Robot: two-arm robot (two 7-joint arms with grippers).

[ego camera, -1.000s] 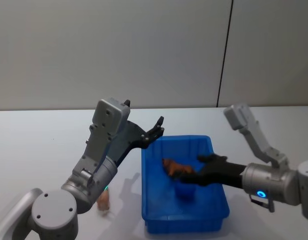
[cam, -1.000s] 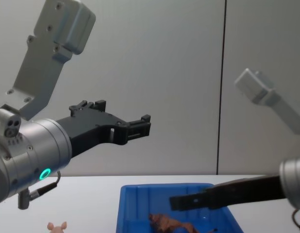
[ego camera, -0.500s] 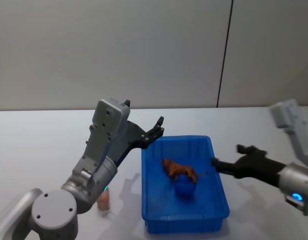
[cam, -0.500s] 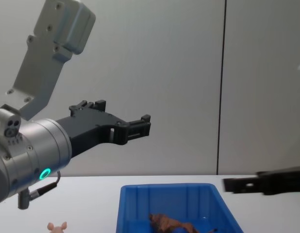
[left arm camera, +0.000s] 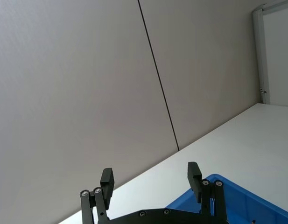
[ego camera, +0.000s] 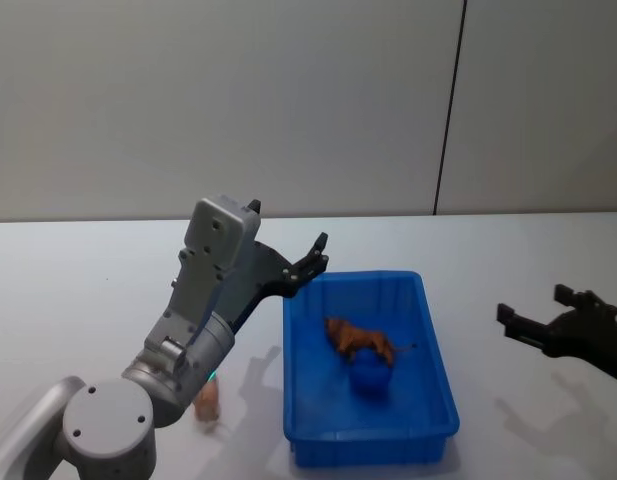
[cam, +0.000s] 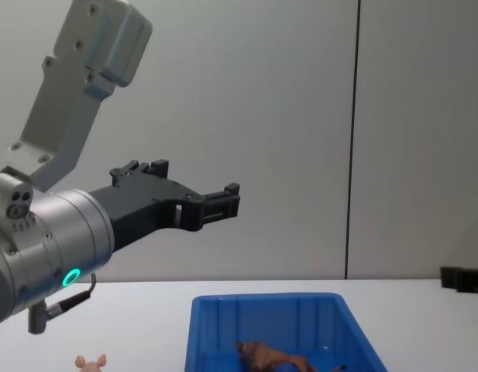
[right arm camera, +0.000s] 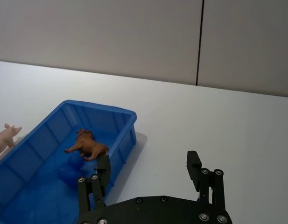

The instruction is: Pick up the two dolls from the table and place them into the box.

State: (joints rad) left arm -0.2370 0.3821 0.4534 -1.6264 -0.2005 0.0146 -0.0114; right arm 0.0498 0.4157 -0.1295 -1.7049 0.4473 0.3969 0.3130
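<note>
**One doll in the box, one on the table, both grippers empty**

Brown doll lies inside the box, around the middle of its floor, clear of the ribbed walls. The right wrist view shows it on its side; the chest view shows it at the picture's bottom edge.

Pink doll stands on the table, toward the near edge and left of the box's near left corner, apart from the box wall. In the head view the left arm partly hides it. The right wrist view shows it beside the box.

Left gripper hangs raised over the table by the box's far left corner, with its fingers spread wide and nothing between them.

Right gripper is over bare table to the right of the box, well apart from its right rim. Its fingers are also spread wide and empty.
</note>
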